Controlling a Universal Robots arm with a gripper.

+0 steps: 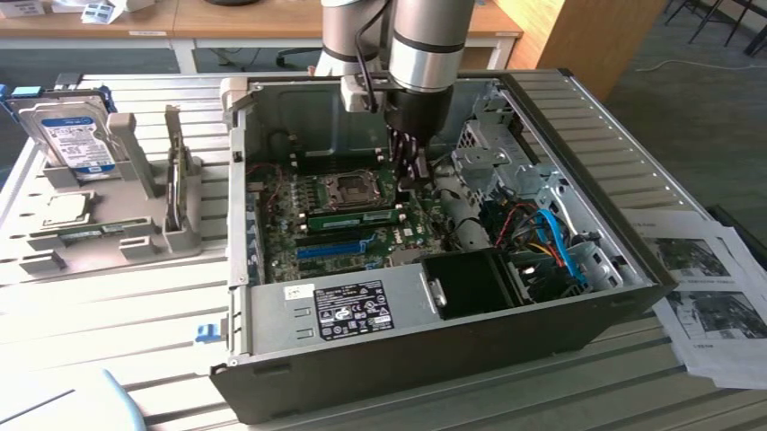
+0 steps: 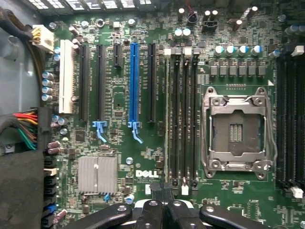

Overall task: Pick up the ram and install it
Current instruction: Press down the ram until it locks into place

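1. PC case (image 1: 396,359) lies open on counter (image 1: 144,301).
2. Tool (image 1: 411,175) is closed, empty, over board (image 2: 116,102).
3. Ram (image 1: 354,217) stands in slot nr processor socket (image 2: 237,131). Prob. light, stiff, fragile; grip long edges, not chips.

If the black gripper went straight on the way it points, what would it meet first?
Most likely the green motherboard, beside the ends of the long black memory slots; depth is unclear.
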